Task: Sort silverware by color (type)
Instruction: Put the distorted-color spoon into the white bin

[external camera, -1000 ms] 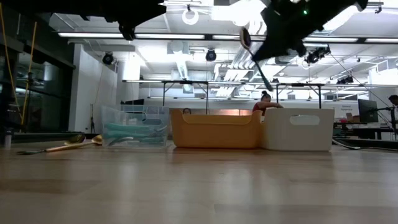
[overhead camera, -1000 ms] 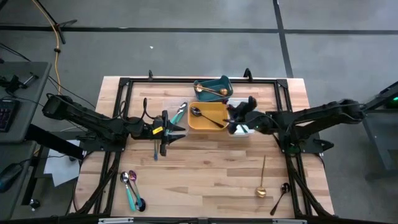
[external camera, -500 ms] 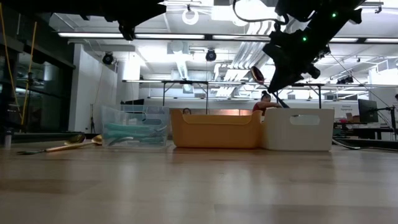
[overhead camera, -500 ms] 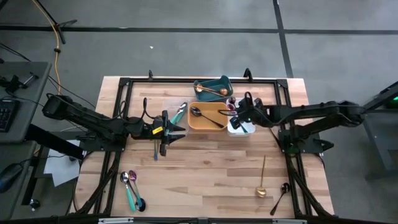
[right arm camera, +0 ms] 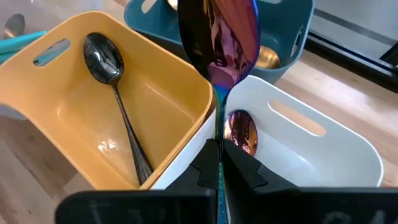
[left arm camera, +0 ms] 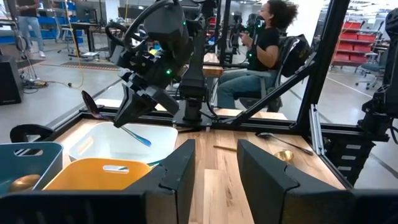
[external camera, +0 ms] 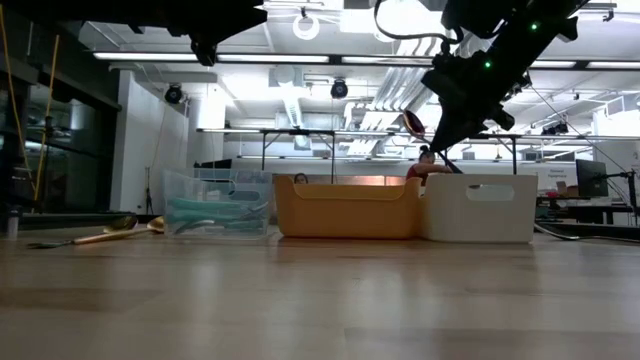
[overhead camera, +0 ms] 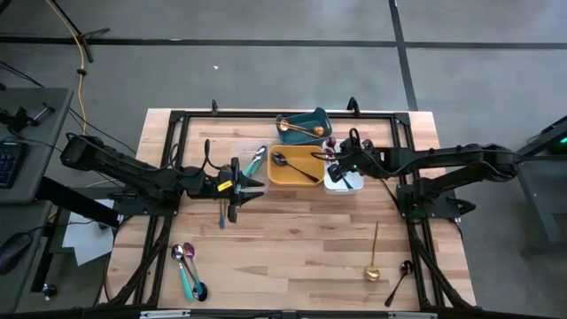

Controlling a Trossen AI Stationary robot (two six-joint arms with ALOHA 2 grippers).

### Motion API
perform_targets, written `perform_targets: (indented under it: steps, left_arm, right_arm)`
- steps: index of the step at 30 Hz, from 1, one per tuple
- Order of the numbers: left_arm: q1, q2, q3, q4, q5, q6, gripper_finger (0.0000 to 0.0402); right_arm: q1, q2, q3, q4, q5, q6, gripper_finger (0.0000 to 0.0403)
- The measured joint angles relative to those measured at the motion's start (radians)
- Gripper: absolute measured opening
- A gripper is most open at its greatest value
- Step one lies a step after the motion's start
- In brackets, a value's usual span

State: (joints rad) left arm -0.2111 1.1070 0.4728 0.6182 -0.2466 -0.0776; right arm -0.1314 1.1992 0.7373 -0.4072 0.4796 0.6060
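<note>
right hand [overhead camera: 337, 163]: yours, clamped tight on iridescent spoon [right arm camera: 219, 43], over the white bin [overhead camera: 347, 184], bowl end up
white bin: one more iridescent spoon [right arm camera: 240, 132] lying inside
yellow bin [overhead camera: 294, 175]: black spoon [overhead camera: 295, 167] in it
teal bin [overhead camera: 312, 118]: gold spoon [overhead camera: 301, 129] inside
left hand [overhead camera: 258, 183]: your waiting arm, fingers partly apart, nothing between them, beside clear bin [external camera: 217, 204] with teal-handled pieces [overhead camera: 255, 159]
table [overhead camera: 292, 239]: gold spoon [overhead camera: 374, 259] and black spoon [overhead camera: 398, 279] near right front; pink and teal-handled spoons [overhead camera: 186, 268] left front
</note>
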Motion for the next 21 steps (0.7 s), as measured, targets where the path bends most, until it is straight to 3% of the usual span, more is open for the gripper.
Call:
perform_targets:
  steps: [21]
  left_arm:
    - [0.000, 0.000, 0.000, 0.000, 0.000, -0.001, 0.0113]
  right_arm:
    - [0.000, 0.000, 0.000, -0.015, -0.019, 0.016, 0.0000]
